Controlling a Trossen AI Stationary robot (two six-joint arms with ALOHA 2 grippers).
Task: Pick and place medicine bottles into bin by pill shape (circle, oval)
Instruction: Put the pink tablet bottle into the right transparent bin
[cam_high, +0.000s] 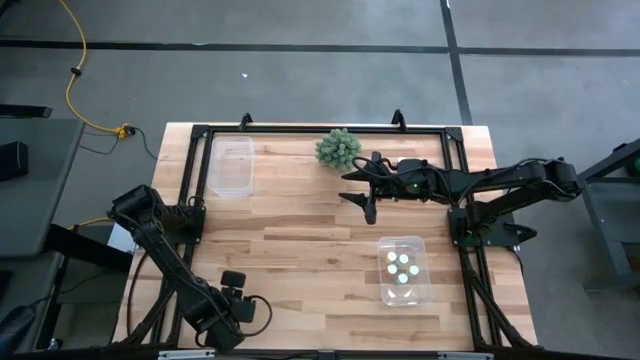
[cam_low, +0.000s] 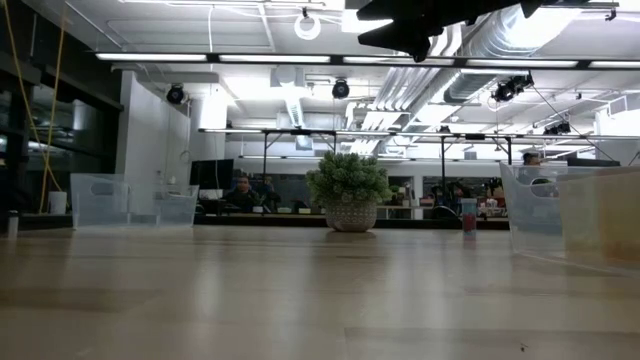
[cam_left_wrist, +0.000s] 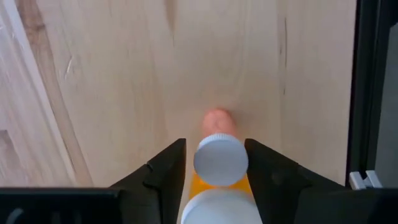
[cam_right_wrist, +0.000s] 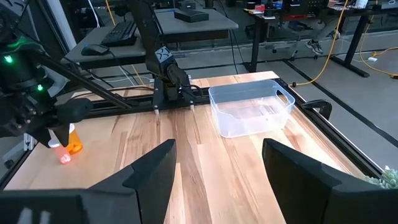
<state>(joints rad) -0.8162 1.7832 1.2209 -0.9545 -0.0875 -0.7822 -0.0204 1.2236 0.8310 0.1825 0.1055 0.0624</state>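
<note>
With the left pincer (cam_left_wrist: 214, 180) low over the desk's (cam_high: 300, 250) near-left corner, straddling a white-capped medicine bottle (cam_left_wrist: 219, 163) but seemingly not yet clenched, we should close squarely on the pinkish body below the cap, while the right pincer (cam_right_wrist: 217, 171) waits released.
</note>
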